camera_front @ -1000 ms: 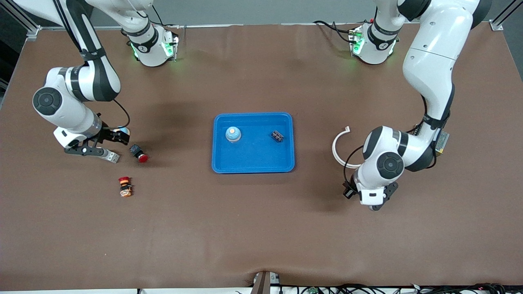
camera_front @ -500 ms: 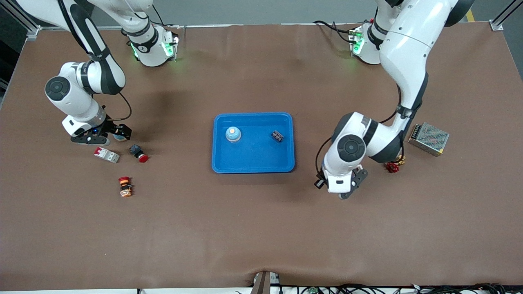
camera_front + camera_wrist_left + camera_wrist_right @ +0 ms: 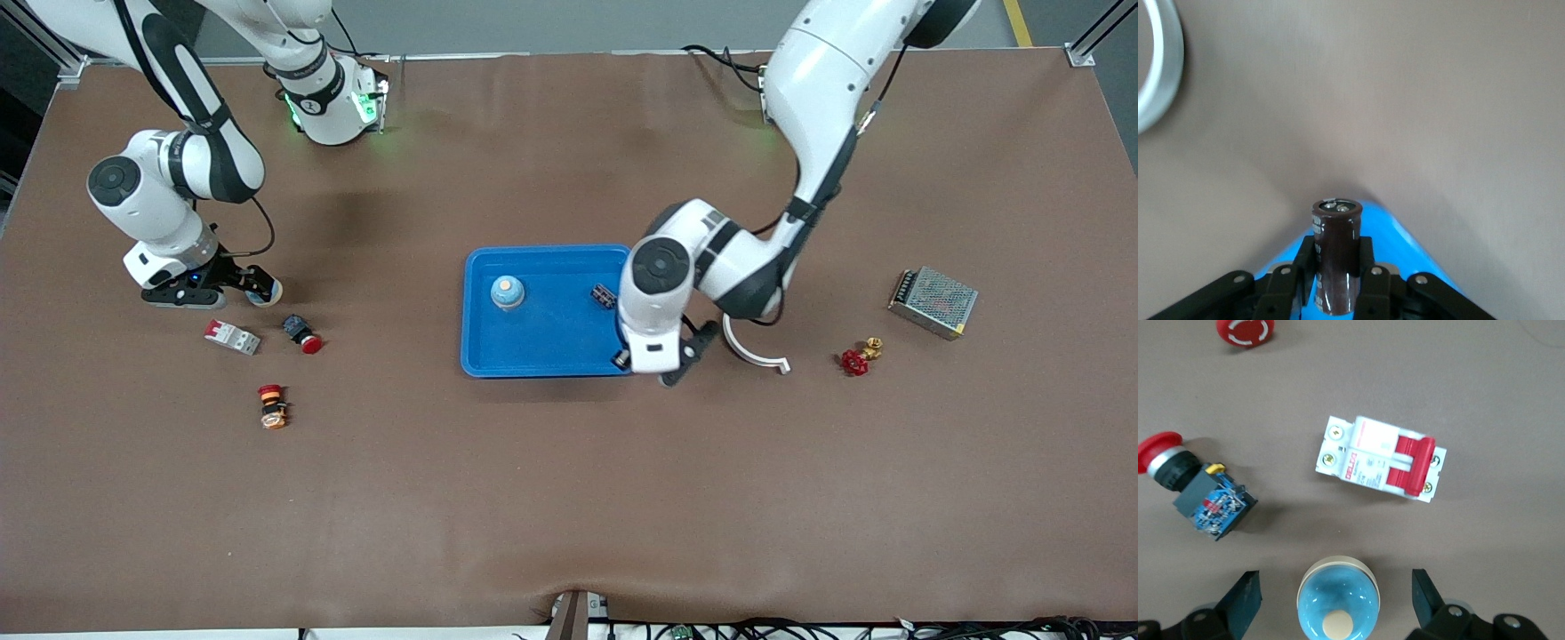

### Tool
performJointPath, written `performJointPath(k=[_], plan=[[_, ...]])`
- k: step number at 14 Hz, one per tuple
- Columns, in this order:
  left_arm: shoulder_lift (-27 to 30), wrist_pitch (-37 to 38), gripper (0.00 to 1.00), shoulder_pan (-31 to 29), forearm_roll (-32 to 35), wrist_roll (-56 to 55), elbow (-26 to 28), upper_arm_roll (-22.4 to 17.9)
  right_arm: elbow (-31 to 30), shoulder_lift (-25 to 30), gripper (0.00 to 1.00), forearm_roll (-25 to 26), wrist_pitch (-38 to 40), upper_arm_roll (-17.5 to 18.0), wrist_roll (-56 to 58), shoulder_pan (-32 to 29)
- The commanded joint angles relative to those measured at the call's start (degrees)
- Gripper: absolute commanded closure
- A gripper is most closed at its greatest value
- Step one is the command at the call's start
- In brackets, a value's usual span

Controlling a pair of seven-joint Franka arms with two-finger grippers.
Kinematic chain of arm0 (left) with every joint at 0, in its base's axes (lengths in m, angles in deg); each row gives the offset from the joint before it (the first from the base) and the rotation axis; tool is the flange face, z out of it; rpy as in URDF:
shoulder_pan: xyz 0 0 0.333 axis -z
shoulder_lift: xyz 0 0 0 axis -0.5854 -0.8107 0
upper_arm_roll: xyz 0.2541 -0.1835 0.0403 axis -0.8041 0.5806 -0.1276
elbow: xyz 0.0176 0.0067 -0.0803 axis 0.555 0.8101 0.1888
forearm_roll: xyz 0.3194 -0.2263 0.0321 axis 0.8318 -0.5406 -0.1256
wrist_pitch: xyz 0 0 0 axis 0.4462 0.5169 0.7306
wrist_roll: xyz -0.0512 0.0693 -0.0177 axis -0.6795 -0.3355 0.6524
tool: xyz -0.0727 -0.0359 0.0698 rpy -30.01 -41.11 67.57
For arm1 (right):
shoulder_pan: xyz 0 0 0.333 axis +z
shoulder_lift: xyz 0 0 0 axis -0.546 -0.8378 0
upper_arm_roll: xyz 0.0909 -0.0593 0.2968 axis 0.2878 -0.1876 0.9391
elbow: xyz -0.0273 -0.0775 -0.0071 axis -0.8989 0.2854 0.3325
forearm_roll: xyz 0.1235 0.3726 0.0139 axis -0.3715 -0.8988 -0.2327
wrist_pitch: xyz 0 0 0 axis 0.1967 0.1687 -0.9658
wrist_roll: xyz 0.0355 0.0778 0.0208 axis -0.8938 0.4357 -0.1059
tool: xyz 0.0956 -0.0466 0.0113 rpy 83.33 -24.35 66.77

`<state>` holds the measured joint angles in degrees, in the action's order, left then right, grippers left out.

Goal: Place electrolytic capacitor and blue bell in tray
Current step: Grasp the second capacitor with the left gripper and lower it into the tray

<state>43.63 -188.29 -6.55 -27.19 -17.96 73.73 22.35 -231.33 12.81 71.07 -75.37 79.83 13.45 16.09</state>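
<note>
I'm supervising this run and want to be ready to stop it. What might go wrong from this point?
1. The left gripper holds the capacitor over the corner of the tray, not its middle. If released here, it may hit the rim and roll out.
2. The right gripper is open around the blue bell. The circuit breaker and push button lie close by and might get nudged.

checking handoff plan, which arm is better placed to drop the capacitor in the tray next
Left. The left gripper is shut on the capacitor, over the corner of the tray. The right gripper is open around a blue bell at its own end.
</note>
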Motion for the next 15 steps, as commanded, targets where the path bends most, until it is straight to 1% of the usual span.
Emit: performJointPath(k=[1, 4, 6, 10, 13, 14, 15], plan=[[0.37, 0.98, 1.0, 2.96, 0.49, -6.69, -0.21, -0.48, -2.84, -2.28, 0.0, 0.29, -6.33, 0.96, 0.71, -1.71], [-1.03, 0.81, 1.0, 4.2, 0.32, -10.93, -0.21, -0.39, -3.2, -4.4, 0.0, 0.29, -8.37, 1.04, 0.8, -2.24], [-3.22, 0.02, 1.0, 6.56, -0.38, -13.12, -0.39, -0.48, -3.11, -5.28, 0.0, 0.29, -9.08, 0.96, 0.8, -2.24], [-4.47, -3.58, 1.0, 6.57, -1.17, -17.69, -0.48, -0.48, -3.02, -6.07, 0.0, 0.38, -9.08, 0.96, 0.8, -2.33], [-5.43, -3.67, 1.0, 7.01, -1.26, -18.14, -0.39, -0.48, -3.02, -6.07, 0.0, 0.38, -9.08, 0.96, 0.8, -2.33], [-5.69, -3.67, 0.85, 7.1, -1.26, -18.23, -0.39, -0.48, -3.02, -6.07, 0.15, 0.38, -9.08, 0.96, 0.71, -2.33], [-5.7, -3.67, 0.4, 7.19, -1.0, -18.49, -0.39, -0.48, -3.02, -6.07, 0.53, 0.38, -9.08, 0.96, 0.71, -2.5]])
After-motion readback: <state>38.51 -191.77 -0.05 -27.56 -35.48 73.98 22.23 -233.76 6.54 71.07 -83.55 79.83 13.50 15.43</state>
